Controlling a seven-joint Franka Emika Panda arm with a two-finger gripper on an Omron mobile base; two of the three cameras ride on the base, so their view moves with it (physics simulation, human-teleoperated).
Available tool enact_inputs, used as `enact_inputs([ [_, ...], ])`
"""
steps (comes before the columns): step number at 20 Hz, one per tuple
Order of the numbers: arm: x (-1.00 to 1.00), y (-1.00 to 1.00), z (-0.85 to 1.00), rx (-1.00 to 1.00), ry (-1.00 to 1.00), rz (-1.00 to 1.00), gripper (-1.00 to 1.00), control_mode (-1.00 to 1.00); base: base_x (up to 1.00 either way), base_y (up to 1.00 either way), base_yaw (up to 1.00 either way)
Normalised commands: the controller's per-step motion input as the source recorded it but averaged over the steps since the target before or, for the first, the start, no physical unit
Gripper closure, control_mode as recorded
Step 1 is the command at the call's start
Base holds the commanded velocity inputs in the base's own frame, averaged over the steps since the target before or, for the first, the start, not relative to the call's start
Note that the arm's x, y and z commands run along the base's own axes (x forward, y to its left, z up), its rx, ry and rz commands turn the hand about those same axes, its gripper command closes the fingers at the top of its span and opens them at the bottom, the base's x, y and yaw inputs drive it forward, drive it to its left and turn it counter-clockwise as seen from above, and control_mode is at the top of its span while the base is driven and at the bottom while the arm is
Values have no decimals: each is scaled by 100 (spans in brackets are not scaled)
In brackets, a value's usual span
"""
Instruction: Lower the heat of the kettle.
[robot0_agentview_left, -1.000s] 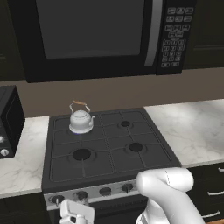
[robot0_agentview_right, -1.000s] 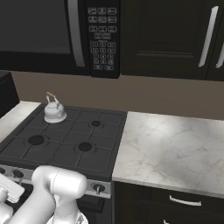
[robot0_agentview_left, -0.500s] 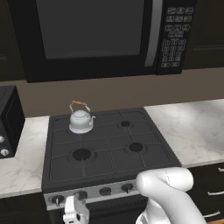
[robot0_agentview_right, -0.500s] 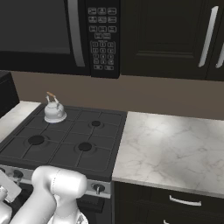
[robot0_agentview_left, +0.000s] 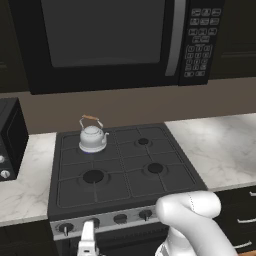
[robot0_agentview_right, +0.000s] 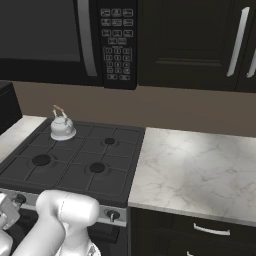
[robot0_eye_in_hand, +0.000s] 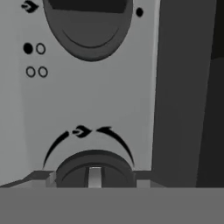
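Kettle: the kettle (robot0_agentview_left: 93, 138) was seen standing upright on the back-left burner of the stove (robot0_agentview_left: 122, 170), its handle arched above the lid; in the right base view it (robot0_agentview_right: 62, 128) sat at the stove's far left corner.

Gripper: the gripper (robot0_agentview_left: 88, 242) was pictured low at the stove's front panel, just below the second knob from the left, well apart from the kettle itself.

Knob: in the hand view a round dark knob (robot0_eye_in_hand: 94, 171) with a pale pointer was framed dead ahead and very close, with a curved heat scale drawn above it and another knob (robot0_eye_in_hand: 89, 26) further along the panel.

Jaws: whether they stood apart or together could not be told, as the tips were hidden at the bottom of the hand view.

Step in hand: the approach to the burner control was judged to be finished; the knob was already being turned.

Next move: more of the turn was thought to be called for, a partial twist toward the lower end of the scale, not fully to off.
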Motion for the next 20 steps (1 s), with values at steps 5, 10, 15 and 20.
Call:
enact_inputs([
  [5,8,-11,16,38,-7,0,100,-100,0,0,0],
  [10,8,-10,14,38,-6,0,100,-100,0,0,0],
  [15,9,-8,15,38,-5,0,100,-100,0,0,0],
  [20,12,-5,20,39,-2,0,100,-100,0,0,0],
])
